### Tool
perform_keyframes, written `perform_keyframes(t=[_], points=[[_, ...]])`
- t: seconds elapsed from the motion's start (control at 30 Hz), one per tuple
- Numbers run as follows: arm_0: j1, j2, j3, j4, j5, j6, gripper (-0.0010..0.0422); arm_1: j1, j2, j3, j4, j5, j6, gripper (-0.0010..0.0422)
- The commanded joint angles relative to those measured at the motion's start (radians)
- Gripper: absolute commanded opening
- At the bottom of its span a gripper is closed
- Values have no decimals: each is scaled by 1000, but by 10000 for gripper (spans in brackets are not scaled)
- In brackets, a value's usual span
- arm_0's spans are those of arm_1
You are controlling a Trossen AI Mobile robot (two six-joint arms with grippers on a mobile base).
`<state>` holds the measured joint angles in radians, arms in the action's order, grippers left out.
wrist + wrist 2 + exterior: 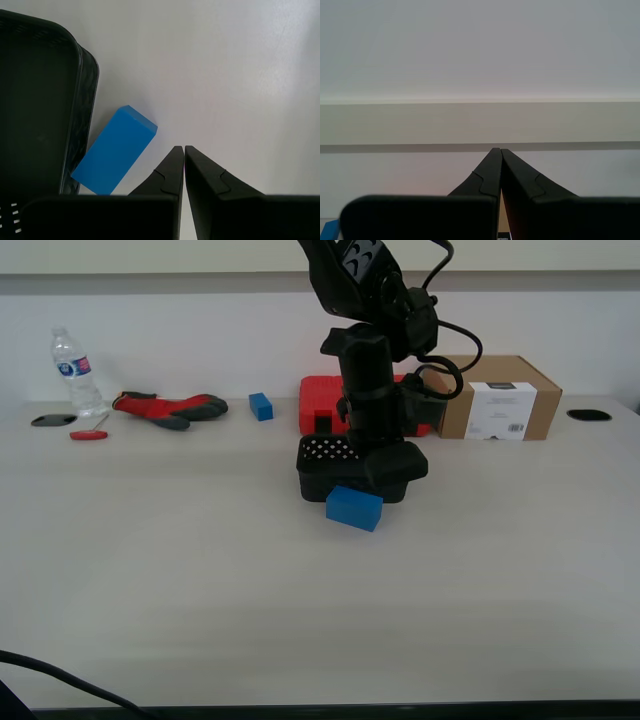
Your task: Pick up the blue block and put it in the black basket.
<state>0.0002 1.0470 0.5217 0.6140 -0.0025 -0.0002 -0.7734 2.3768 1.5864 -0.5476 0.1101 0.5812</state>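
Jaws of my first gripper (184, 150) are pressed together on nothing, hanging over bare table (200, 570). Just beside its tips lies the blue block (115, 150), outside the black basket (82, 100) and touching its wall. My second gripper (499, 151) is also closed and empty, facing a wall.

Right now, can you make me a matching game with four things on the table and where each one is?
Things:
1. blue block
2. glove
3. cardboard box
4. bottle

Places:
A. far at the exterior view's left
B. against the black basket
C. beside the red case, toward the exterior view's right
D. next to a small red tool

Pairs: 1-B, 2-D, 3-C, 4-A
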Motion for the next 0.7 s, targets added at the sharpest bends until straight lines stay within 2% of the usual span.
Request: perform_keyframes(t=[0.03,0.7], points=[[0,0,2,4,0,0,0,0,0,1,3,2,2,0],[0,0,2,4,0,0,0,0,0,1,13,2,2,0]])
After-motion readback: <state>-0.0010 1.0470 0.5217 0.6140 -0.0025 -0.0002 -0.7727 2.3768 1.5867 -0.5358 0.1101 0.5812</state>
